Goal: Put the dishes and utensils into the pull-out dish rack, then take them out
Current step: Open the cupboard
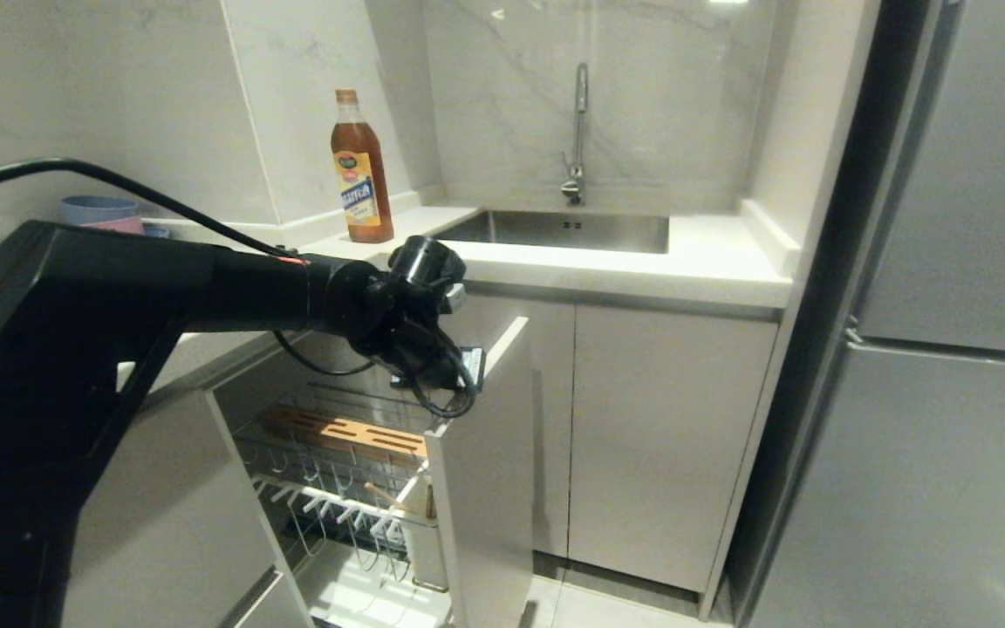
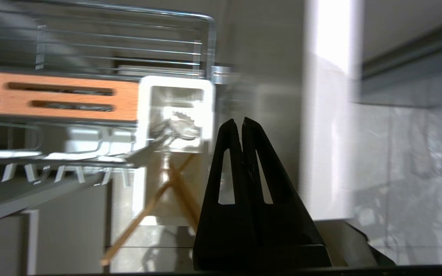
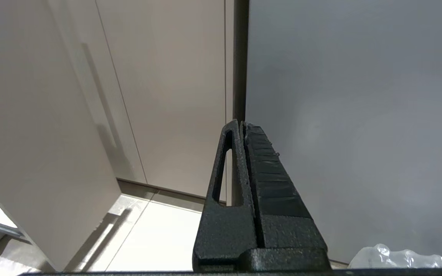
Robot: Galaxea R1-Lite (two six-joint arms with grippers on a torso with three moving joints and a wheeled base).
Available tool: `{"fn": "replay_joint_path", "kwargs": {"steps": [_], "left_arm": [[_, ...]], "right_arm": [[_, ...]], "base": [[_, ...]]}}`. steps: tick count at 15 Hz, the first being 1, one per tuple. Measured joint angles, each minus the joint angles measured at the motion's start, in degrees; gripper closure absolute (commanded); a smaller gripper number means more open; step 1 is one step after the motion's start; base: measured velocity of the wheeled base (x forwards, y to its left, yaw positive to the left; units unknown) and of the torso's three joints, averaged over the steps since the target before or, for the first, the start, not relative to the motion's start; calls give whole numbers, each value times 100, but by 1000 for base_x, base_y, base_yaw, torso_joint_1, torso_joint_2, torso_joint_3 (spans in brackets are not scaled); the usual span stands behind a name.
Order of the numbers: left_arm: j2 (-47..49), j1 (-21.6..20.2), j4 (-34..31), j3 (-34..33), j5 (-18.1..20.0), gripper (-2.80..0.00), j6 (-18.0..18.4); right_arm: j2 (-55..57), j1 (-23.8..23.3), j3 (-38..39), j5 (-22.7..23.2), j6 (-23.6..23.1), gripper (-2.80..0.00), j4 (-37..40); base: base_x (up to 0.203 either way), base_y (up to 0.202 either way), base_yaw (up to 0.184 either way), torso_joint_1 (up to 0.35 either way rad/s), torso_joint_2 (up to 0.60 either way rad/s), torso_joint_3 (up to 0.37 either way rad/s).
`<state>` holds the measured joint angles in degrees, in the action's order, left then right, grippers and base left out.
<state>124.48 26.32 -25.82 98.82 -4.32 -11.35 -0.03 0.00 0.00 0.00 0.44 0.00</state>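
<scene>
Presently, my left gripper point(image 2: 243, 122) has its fingers pressed together on nothing, and it sits at the top edge of the white front panel point(image 1: 489, 471) of the pull-out dish rack point(image 1: 337, 453), which stands drawn out of the cabinet below the table point(image 1: 607, 266).

Key relation: in the left wrist view, the white utensil cup point(image 2: 175, 111) lies at about ten o'clock from the fingertips, just beside them, at the corner where the slotted wood strip point(image 2: 56, 96) ends. The chopsticks point(image 2: 159, 203) lean out of that cup, crossed, and run down toward seven o'clock, so their long axis slants away from the line of the fingers rather than across it. A metal utensil point(image 2: 167, 134) seems to rest in the same cup; blur keeps me from saying whether it is fork or spoon.

In the head view the strip point(image 1: 354, 432) and one chopstick point(image 1: 385, 495) sit at about seven o'clock from the left wrist, inside the wire basket.

I see no plate clearly in any view, but a blue bowl and a pink one stand on the counter at the left of the head view.

My right gripper point(image 3: 243, 124), fingers likewise pressed together and holding nothing, is parked facing cabinet doors and floor, well apart from the rack. I judge the left arm to be the nearer one; the fingers would have to spread and turn to cross the chopsticks' axis.
</scene>
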Motion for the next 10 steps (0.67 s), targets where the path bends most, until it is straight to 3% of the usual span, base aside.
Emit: {"fn": "replay_joint_path", "kwargs": {"steps": [10], "left_arm": [[0,772,20,33,-15,0,-163]], "right_arm": [[-1,0,0,-1,0,0,0]], "base": [[0,0,0,0,0,0]]}}
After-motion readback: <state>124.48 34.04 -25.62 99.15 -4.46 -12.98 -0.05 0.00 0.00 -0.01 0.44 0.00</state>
